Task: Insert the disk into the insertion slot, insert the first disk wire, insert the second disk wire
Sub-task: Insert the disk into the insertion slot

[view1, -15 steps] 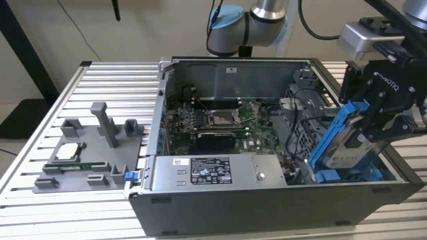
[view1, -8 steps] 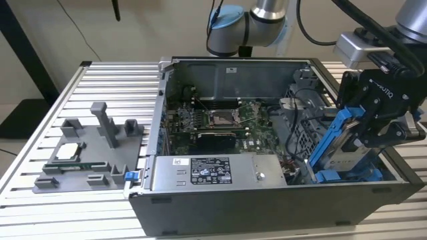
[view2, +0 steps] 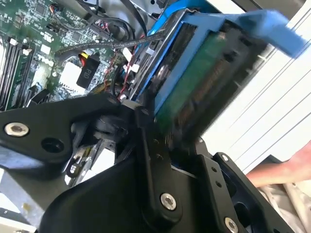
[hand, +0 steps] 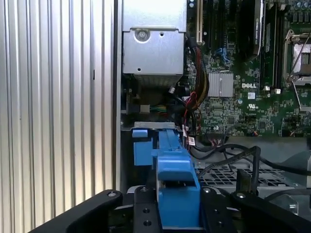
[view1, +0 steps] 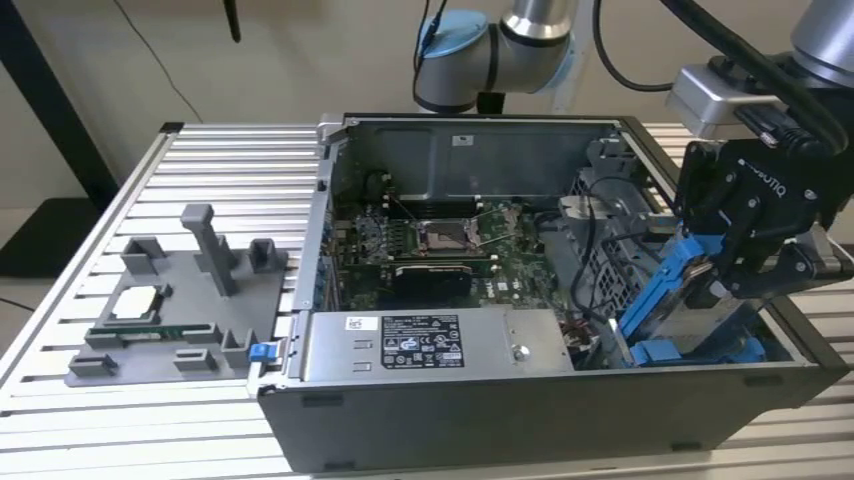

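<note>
At the insertion slot (view1: pixel 661 352), tilted disk (view1: pixel 691 272), blue-framed, green underside

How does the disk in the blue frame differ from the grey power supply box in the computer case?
The disk sits in a blue frame; the power supply box is bare grey metal with a white label. The disk stands tilted on edge, held by the gripper; the power supply box lies flat with nothing touching it. Both are rectangular.

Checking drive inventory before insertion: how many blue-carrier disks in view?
1. The disk, held in the gripper, is tilted over the insertion slot at the exterior view's right. Others may sit hidden below it.
</note>
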Controlling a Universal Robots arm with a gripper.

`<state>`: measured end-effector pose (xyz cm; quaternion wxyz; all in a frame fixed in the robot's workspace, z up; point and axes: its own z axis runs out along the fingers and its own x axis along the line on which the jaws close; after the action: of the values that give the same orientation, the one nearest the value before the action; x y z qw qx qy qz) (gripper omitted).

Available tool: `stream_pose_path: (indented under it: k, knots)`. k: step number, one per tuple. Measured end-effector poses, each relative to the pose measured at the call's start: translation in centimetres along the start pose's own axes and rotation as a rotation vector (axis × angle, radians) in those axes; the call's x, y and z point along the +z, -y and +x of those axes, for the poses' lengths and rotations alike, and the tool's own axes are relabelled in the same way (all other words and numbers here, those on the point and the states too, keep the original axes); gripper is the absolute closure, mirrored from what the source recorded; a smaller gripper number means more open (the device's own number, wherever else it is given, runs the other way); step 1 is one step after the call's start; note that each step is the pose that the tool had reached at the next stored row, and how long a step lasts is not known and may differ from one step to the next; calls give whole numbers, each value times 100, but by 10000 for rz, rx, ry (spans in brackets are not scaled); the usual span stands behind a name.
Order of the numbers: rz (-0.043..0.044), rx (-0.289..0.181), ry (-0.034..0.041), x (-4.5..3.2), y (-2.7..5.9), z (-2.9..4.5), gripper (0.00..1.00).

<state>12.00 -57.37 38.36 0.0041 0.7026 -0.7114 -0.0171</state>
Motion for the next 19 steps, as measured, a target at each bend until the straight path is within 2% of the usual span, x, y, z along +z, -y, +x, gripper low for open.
stream_pose_path:
  k: [11,12,15,19]
  knots:
    - [17,0,5,-19,-2,-2,100]
    - [17,0,4,-32,-4,-2,0]
    - [18,0,7,-77,-15,-3,0]
    - [70,3,10,-77,-56,-24,0]
